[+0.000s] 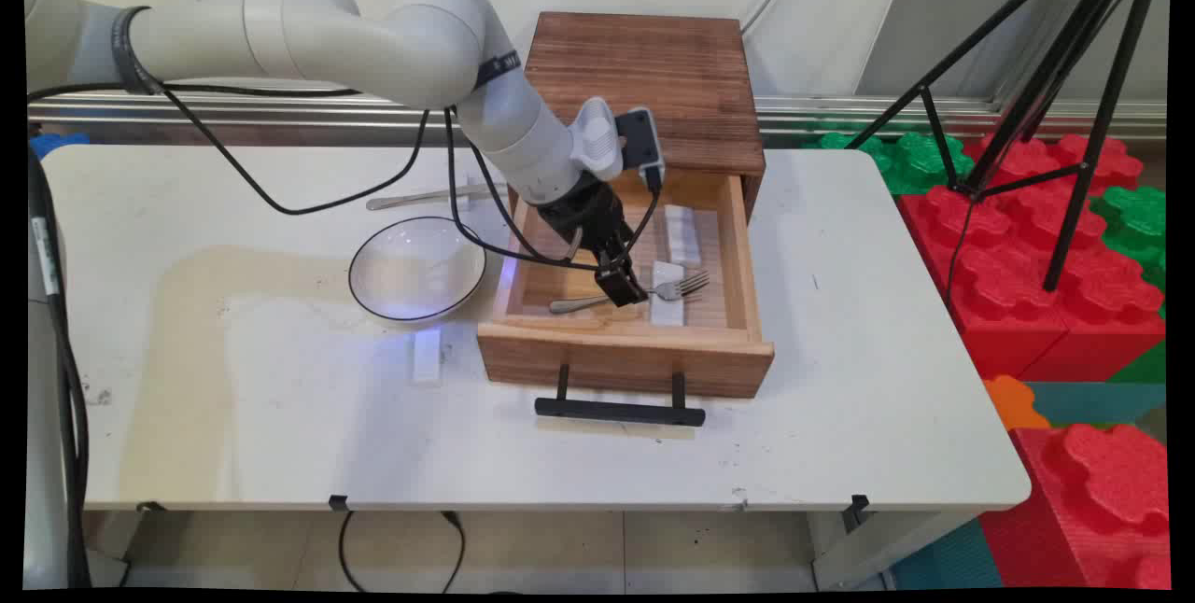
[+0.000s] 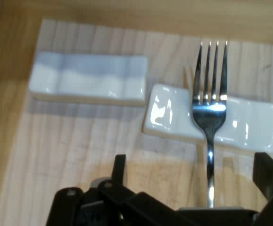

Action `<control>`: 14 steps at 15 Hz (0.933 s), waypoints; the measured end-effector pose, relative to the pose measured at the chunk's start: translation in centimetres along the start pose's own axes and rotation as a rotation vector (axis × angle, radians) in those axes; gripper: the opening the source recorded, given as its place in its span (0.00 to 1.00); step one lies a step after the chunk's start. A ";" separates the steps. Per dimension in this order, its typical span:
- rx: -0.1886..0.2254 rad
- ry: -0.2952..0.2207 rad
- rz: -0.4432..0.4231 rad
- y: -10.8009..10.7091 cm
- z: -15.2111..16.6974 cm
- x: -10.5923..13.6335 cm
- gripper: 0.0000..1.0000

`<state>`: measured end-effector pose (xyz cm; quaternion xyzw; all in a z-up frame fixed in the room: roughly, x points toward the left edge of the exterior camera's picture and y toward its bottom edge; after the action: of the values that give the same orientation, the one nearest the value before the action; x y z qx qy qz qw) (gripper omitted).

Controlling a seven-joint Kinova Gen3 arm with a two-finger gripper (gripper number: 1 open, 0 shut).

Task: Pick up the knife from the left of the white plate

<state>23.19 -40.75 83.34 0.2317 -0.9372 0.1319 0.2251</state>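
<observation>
My gripper (image 1: 623, 288) reaches down into the open wooden drawer (image 1: 625, 356), just above its floor. It is open, one finger on each side of the handle of a silver fork (image 1: 680, 285), not touching it. In the hand view the gripper (image 2: 194, 165) straddles the fork (image 2: 210, 101), whose tines lie across a white ceramic cutlery rest (image 2: 167, 115). A second white rest (image 2: 86, 84) lies beside the first, further back in the drawer (image 2: 70, 155). The handle's middle is hidden under my hand.
The drawer belongs to a dark wooden cabinet (image 1: 644, 80) and has a black handle (image 1: 619, 410). Left of it stand a white bowl (image 1: 417, 267), a spoon (image 1: 425, 200) and another white rest (image 1: 427, 356). A black tripod (image 1: 1046, 118) and red foam blocks (image 1: 1046, 267) stand off the table's right edge.
</observation>
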 end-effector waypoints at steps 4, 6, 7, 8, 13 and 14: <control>0.004 0.024 0.009 -0.1 -2.0 0.5 1.00; 0.003 0.034 0.022 0.0 -3.7 0.5 1.00; 0.003 0.037 0.026 0.0 -4.6 0.4 1.00; 0.003 0.038 0.029 0.0 -5.4 0.2 1.00; 0.000 0.044 0.027 0.3 -9.5 -0.8 1.00; 0.000 0.043 0.023 0.3 -10.3 -1.1 1.00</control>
<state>27.60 -36.42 91.69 0.2181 -0.9346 0.1394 0.2438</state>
